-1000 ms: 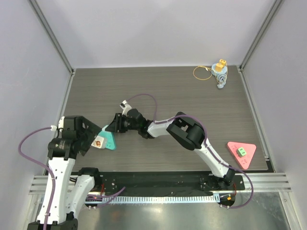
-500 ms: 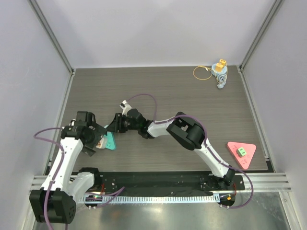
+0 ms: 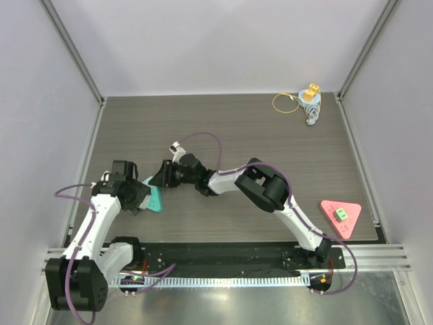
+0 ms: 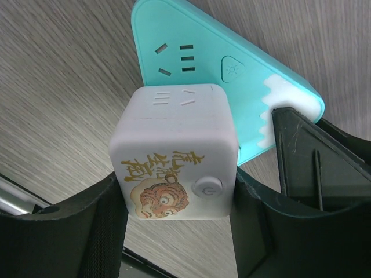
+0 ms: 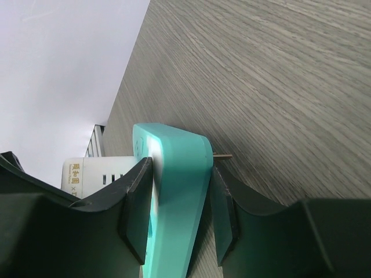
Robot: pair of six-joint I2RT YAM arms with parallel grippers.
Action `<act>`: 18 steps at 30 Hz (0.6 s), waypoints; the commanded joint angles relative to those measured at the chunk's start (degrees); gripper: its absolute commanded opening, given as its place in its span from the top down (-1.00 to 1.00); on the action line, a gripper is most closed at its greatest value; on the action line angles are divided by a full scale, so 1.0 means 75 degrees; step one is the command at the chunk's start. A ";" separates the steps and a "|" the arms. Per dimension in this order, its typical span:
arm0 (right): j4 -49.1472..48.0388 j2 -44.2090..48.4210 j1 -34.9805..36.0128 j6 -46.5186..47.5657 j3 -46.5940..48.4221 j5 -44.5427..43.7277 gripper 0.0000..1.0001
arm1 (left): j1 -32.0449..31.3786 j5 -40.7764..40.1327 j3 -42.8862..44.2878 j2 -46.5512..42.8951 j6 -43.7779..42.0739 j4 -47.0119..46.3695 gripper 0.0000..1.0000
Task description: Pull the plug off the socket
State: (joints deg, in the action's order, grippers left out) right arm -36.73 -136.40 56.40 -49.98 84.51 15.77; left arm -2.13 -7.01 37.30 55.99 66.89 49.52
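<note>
A teal triangular socket (image 3: 156, 201) lies at the left of the table, with a white cube plug (image 4: 174, 150) carrying a tiger picture plugged into its face (image 4: 232, 75). My left gripper (image 4: 177, 194) is shut on the plug, one finger pressed against each side of the cube. From above, that gripper (image 3: 137, 196) covers the plug. My right gripper (image 5: 177, 214) is shut on the socket (image 5: 179, 185), pinching its edge from the right. The plug (image 5: 93, 174) shows behind the right gripper's left finger.
A red triangular block with a green piece (image 3: 341, 217) lies at the near right. A blue and yellow object (image 3: 310, 103) and a yellow ring (image 3: 284, 101) sit at the far right corner. Metal frame rails run along both table sides.
My left arm has swung in and down onto the plug, and its jaws have gone from wide open to closed around the cube. The right arm and the socket have not moved.
</note>
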 commanded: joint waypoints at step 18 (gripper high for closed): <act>0.1240 -0.0095 0.0027 0.1167 0.0123 -0.0661 0.98 | 0.0085 -0.0267 0.0522 -0.1699 -0.0680 0.0684 0.99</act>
State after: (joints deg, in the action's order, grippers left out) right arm -36.12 -136.38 56.60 -48.73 85.65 16.49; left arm -0.30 -5.69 34.74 47.81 67.07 50.74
